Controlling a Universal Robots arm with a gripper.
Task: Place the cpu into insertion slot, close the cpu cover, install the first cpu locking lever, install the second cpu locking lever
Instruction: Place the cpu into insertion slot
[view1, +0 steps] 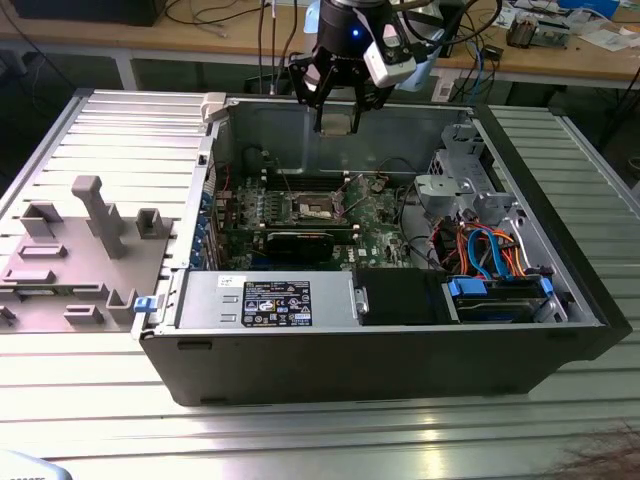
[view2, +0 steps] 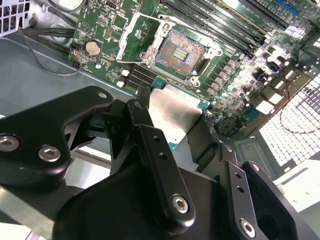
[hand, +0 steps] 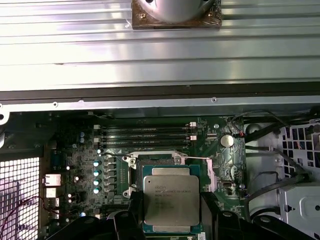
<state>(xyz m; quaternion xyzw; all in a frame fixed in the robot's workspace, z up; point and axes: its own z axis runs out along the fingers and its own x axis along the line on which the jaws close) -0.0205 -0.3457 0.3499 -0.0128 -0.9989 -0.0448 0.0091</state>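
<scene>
From my station I see the black end effector (view1: 338, 118) in the upper middle of the exterior view, hanging above the open dark computer case (view1: 350, 360) that lies on the ribbed metal counter (view1: 320, 440). It is clamped on the small flat square cpu (view1: 338, 122), its black fingers (hand: 209, 212) pressing against two opposite edges of the chip.

In both wrist views the cpu (hand: 171, 202) is clear of the board, held level in the air. Its top is a dull silvery-tan metal plate with rounded corners and faint print, seated on a thin green carrier whose border shows around the edges. In the second wrist view the same plate (view2: 175, 112) reads smooth and matte, with a teal-green rim along its far edge.

Below it on the green motherboard (view1: 370, 215) the square insertion slot (view2: 179, 50) lies uncovered, its field of contacts exposed. The thin silvery cpu cover (view2: 134, 35), a frame with a square window, is swung open beside the slot.
</scene>
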